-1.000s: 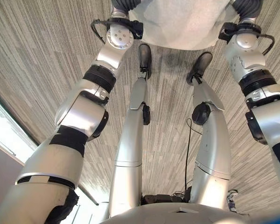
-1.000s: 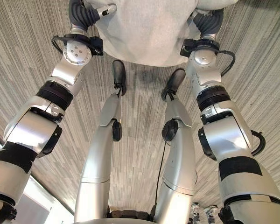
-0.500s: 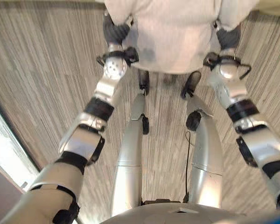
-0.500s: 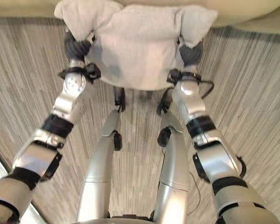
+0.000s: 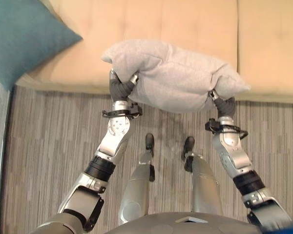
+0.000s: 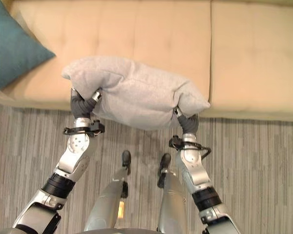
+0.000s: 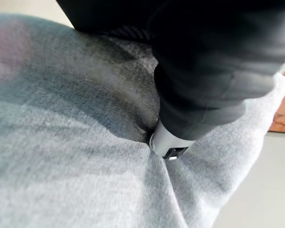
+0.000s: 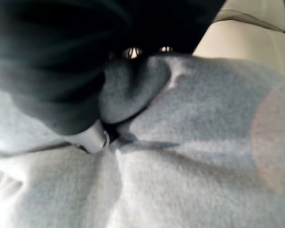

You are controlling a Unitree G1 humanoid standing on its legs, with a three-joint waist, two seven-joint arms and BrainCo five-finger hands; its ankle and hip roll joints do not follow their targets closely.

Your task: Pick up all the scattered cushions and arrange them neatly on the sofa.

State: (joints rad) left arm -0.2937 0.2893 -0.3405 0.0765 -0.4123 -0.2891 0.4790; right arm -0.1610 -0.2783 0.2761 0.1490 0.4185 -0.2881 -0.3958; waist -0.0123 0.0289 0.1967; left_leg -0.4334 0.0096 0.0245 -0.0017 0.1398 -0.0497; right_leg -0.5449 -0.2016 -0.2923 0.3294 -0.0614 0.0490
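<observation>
A large grey cushion (image 5: 176,78) hangs in the air between both hands, over the front edge of the beige sofa (image 5: 185,24). My left hand (image 5: 120,89) grips its left end from below, thumb (image 7: 168,142) dug into the cloth (image 7: 61,142). At the cushion's right end my right hand (image 5: 225,106) holds on the same way, its thumb (image 8: 92,137) pinching a fold of the fabric (image 8: 190,156). Most of both hands' fingers are buried in the cushion. A teal cushion (image 5: 19,39) lies on the sofa's left end.
The sofa's seat (image 6: 244,53) spreads wide and bare behind and to the right of the grey cushion. Striped grey carpet (image 5: 44,141) covers the floor in front of the sofa.
The camera has swung up from the floor to the sofa. Both arms have lifted the grey cushion from low before me to the height of the sofa seat.
</observation>
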